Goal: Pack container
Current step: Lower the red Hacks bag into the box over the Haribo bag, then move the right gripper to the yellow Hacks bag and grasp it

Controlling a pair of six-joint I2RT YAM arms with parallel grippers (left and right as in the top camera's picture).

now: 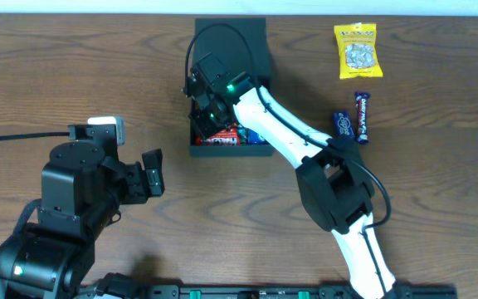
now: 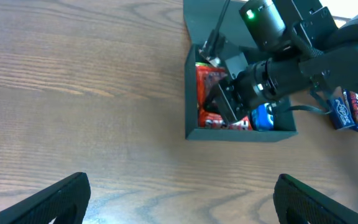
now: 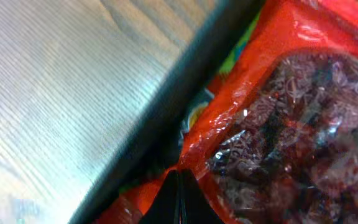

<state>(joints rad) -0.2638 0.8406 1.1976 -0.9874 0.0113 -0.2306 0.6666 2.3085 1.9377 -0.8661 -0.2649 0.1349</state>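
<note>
Container [image 1: 231, 152] stands at the far middle of the desk [image 1: 73, 75], its flap lid folded back flat so that the mouth is free for loading from above. The right hand [image 1: 208, 120] reaches down into the left part of the box, beside its left wall. It appears closed on the corner of a red packet [image 3: 291, 112], an edge pinch that lets the packet hang and slide in among the green packet and the blue packet [image 2: 263, 117] lying along the right wall. The step in hand is judged to be the lowering of this packet before release. The left hand [image 1: 149, 174] hovers over bare desk, well apart from the box, its fingers [image 2: 61, 199] spread wide and holding nothing, probably to leave the other arm room. A yellow packet [image 1: 358, 50] and two dark bars [image 1: 361, 116] lie to the right of the box, not yet packed.
</note>
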